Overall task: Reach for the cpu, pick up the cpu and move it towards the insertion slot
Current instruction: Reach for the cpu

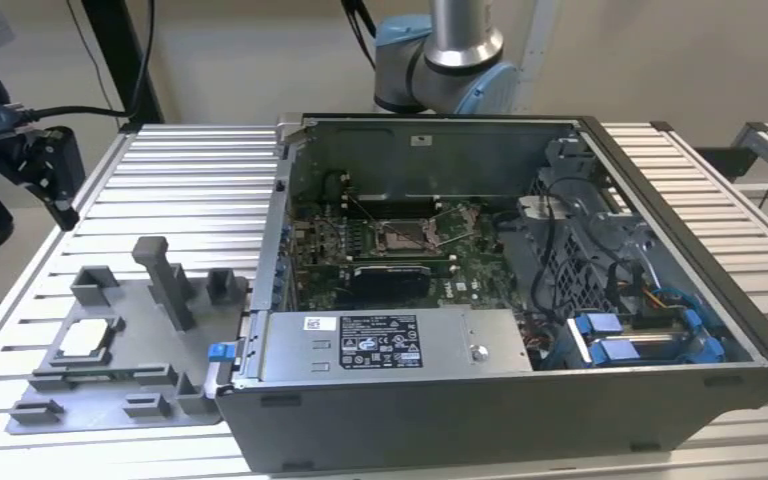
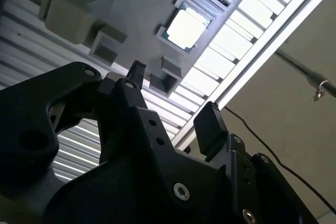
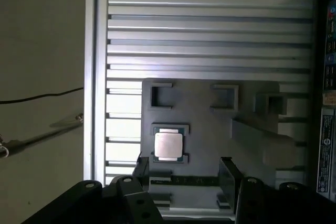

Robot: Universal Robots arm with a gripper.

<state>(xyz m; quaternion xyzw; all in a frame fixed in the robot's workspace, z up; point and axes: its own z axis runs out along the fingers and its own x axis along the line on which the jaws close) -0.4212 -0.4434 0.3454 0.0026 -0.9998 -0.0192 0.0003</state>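
The cpu (image 1: 84, 340) is a small pale square chip lying flat in a pocket of the grey fixture plate (image 1: 117, 400), on the exterior view's left. It shows in both wrist views as the cpu (image 3: 168, 145) and the cpu (image 2: 187, 27). My gripper (image 3: 184, 174) hangs above the plate's outer side, apart from the chip, open with nothing between its black fingers (image 3: 228, 174). The same gripper (image 2: 173, 98) appears in the second wrist view, and the gripper (image 1: 57, 200) sits at the table's edge on the exterior view's left. The insertion slot (image 1: 404, 235), silver-framed with a dark centre, lies on the green board inside the case.
An open computer case (image 1: 491, 400) takes up the middle of the slatted metal table (image 1: 184, 190). A silver power supply (image 1: 384, 345) and blue cables (image 1: 624, 340) sit in it. Grey upright blocks (image 1: 171, 280) rise from the fixture plate between cpu and case.
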